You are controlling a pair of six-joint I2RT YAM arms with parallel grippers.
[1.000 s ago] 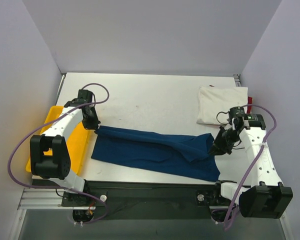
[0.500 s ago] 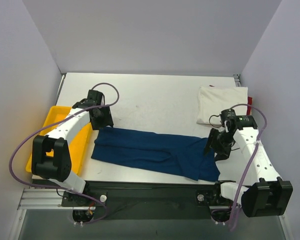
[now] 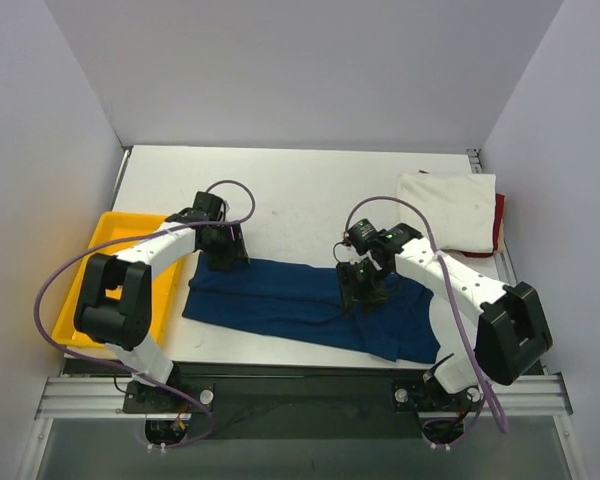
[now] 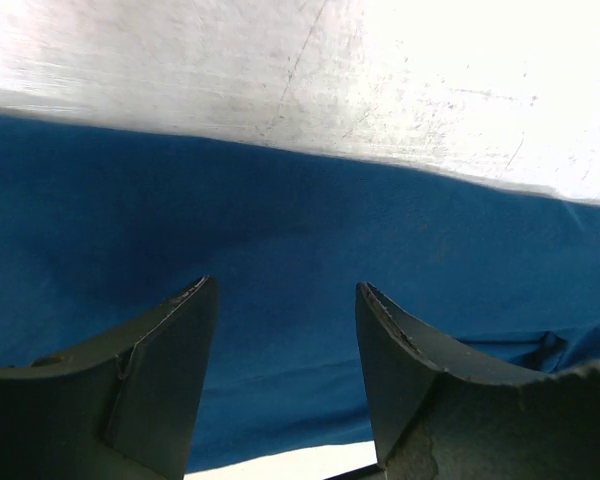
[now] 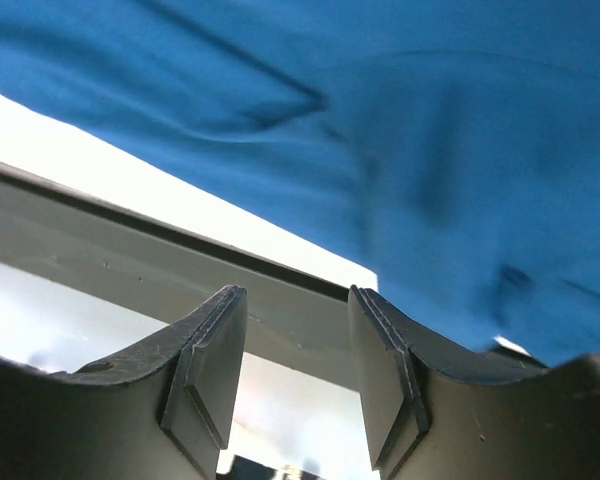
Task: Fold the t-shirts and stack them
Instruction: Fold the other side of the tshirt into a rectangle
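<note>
A large navy blue cloth t-shirt [image 3: 280, 300] lies folded into a long band across the near part of the white table [image 3: 300, 190], its left end just beside the yellow plastic tray [image 3: 115, 235] and its right end bunched in looser folds near the table's near edge. The left gripper [image 3: 226, 254] hangs over the far left edge of that band, close to the cloth; in the left wrist view its two dark fingers [image 4: 170, 370] stand spread with nothing between them, blue fabric filling the space below and the bare tabletop beyond. The right gripper [image 3: 363, 296] is over the right half of the navy shirt, above the wrinkled part; in the right wrist view its fingers [image 5: 205, 370] are parted as well, holding nothing, with blue cloth and the table's near edge beyond them. Whether either gripper touches the cloth cannot be told. At the far right of the table a folded cream-white cloth t-shirt [image 3: 445, 205] rests well apart from the navy one, and a strip of red cloth t-shirt [image 3: 499, 215] shows from under its right edge
</note>
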